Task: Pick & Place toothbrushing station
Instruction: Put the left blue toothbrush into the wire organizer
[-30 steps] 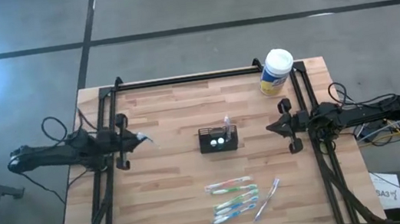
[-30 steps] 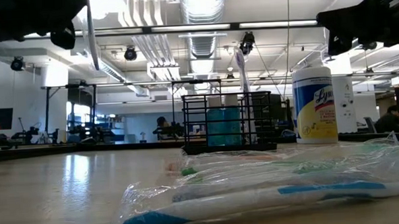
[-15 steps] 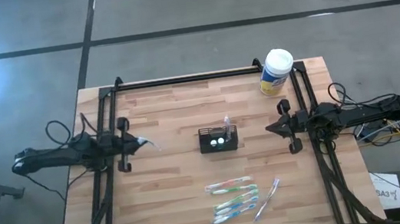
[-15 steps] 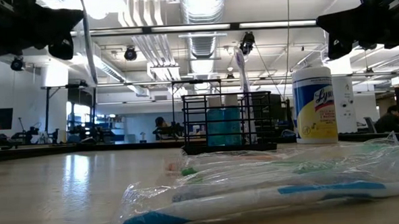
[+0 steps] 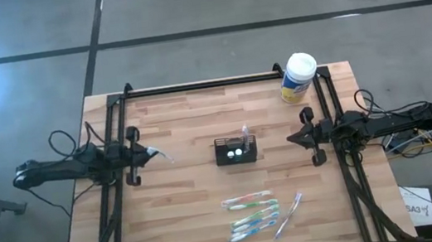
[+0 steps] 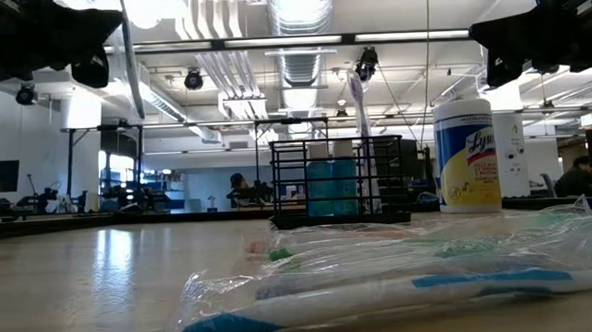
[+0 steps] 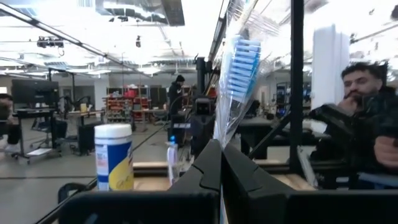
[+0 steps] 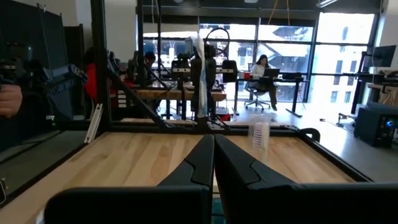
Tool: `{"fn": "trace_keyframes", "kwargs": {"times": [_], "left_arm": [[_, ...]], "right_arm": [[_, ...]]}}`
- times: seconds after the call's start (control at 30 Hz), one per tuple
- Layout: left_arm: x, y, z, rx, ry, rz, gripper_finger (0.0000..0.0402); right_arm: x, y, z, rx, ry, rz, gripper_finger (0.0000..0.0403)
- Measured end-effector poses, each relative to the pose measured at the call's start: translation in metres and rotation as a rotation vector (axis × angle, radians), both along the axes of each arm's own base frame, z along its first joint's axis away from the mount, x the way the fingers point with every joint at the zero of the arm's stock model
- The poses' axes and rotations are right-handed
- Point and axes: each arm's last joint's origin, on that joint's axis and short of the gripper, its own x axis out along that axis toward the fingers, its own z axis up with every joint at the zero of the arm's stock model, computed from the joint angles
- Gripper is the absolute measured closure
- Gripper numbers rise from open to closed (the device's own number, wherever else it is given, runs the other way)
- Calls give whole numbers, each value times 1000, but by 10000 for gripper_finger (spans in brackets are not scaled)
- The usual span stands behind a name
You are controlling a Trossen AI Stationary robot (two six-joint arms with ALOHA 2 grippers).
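The left gripper has its two dark fingers pressed together on a blue-bristled toothbrush in a clear plastic wrapper. The brush stands up from between the fingers. This gripper hangs over the left side of the light wooden table, well apart from the small black wire caddy box.

The right gripper is closed too, with its fingers touching and nothing between them. It waits over the right side of the table.

The caddy box sits near the middle of the table, between the two grippers. A toothbrush stands in it.

More wrapped toothbrushes lie flat near the front edge. A yellow canister with a white lid stands at the far right corner.
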Motion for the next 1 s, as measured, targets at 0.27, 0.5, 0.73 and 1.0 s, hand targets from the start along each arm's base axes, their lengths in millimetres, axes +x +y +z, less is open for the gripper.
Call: {"fn": "trace_keyframes", "kwargs": {"times": [0.27,0.5,0.73,1.0], "left_arm": [[11,-2,34,15,-9,-38,401],[45,-4,84,118,29,-53,401],[97,-3,116,216,42,-47,401],[153,11,116,212,91,-93,401]], "right_arm": [[0,-1,1,0,-7,-28,394],[0,-1,2,-6,-18,-29,394],[0,-1,2,-15,-18,-30,394],[0,-1,2,-25,-19,-31,394]]}}
